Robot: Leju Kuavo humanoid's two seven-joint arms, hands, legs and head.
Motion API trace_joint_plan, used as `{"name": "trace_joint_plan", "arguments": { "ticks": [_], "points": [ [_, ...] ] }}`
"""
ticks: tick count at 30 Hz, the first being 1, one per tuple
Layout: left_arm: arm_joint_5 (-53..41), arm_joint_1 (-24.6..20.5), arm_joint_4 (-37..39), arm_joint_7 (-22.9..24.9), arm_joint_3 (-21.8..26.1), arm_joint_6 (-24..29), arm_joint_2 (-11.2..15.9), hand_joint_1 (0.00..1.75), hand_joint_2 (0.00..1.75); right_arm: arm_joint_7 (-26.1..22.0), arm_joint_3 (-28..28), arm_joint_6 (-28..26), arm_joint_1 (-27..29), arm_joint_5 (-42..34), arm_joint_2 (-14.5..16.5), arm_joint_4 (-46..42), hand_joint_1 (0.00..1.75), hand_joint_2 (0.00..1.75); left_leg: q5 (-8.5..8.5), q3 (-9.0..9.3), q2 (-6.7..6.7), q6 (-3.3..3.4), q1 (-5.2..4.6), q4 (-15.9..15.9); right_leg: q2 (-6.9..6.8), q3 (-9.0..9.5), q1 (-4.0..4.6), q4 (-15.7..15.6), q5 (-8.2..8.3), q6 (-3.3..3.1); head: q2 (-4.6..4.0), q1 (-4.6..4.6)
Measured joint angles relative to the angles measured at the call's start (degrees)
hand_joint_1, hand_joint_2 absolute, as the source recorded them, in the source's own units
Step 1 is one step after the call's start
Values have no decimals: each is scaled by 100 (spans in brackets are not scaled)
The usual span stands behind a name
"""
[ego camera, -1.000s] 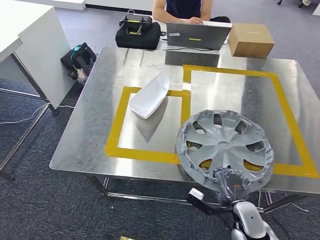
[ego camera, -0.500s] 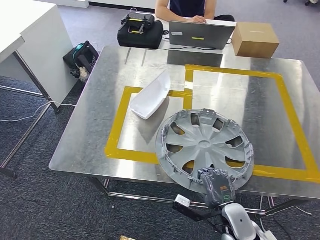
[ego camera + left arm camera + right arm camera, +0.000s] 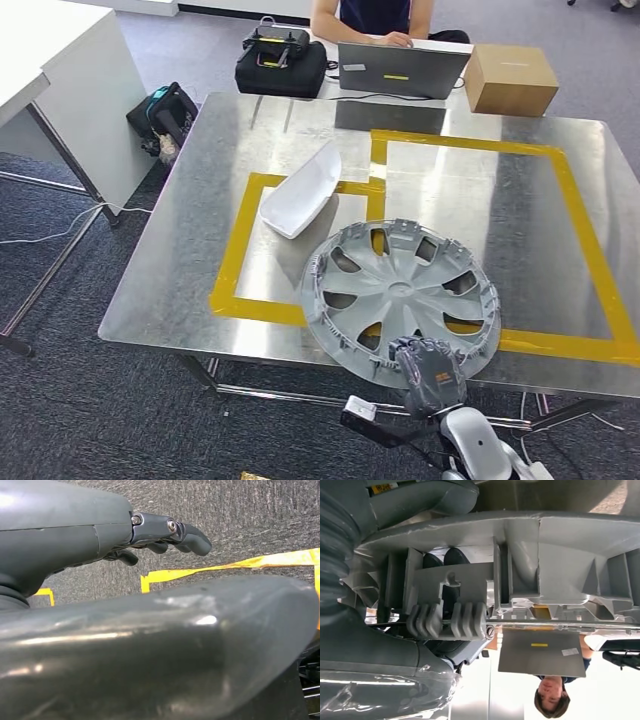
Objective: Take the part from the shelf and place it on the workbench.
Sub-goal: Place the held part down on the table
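Observation:
A grey plastic hubcap (image 3: 400,300) lies over the front of the steel workbench (image 3: 189,230), across the yellow tape where two marked rectangles meet. Its near rim overhangs the bench's front edge. My right hand (image 3: 429,375) grips that near rim from below. In the right wrist view the fingers (image 3: 448,622) curl around a wire ring on the hubcap's ribbed back (image 3: 554,560). Whether the hubcap touches the bench I cannot tell. My left hand (image 3: 113,535) hangs over grey carpet, fingers stretched out, holding nothing.
A white curved part (image 3: 302,190) lies in the left taped rectangle, just behind the hubcap. At the bench's far edge stand a laptop (image 3: 396,70), a cardboard box (image 3: 509,80) and a black case (image 3: 283,65), with a person seated behind. A white desk (image 3: 60,90) stands left.
My right hand has carried the hubcap leftward along the bench front, from the right rectangle to across the tape between both. The view also shifted slightly at first.

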Motion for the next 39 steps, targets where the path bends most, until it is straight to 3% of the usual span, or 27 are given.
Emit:
{"name": "trace_joint_plan", "arguments": {
  "ticks": [32, 34, 36, 38, 39],
  "points": [
    [13, 0, 0, -1, 7, 4, 0, 0, 0, 53, 59, 0, 12, 36, -54, -39, 175, 175, -2, 6, 0, -1, 2, 2, -1, 27, -1, 2, -2, 0, 0, -1],
    [83, -4, 0, 3, 36, 68, -8, 0, 0, 546, -65, -43, 334, 271, -282, -347, 175, 175, -13, 26, -28, 9, -2, 8, -32, 4, -10, -3, -23, 7, 0, -7],
    [156, 19, 0, 7, 101, 168, -25, 0, 0, 1444, -548, -294, 1225, 262, -787, -1104, 175, 175, -26, 37, -124, 25, -13, 12, -125, 46, -23, -7, -64, 27, 0, -6],
    [165, 82, 0, 10, 171, 222, -33, 0, 0, 1882, -1548, -436, 2206, -238, -1082, -1891, 175, 175, -34, 32, -205, 31, -20, 11, -194, 115, -25, -8, -86, 37, 0, 5],
    [156, 110, 0, 12, 203, 234, -36, 0, 0, 1766, -2190, -365, 2533, -450, -1033, -2192, 175, 175, -36, 30, -211, 32, -26, 11, -198, 132, -28, -10, -83, 40, 0, 8]
  ]
}}
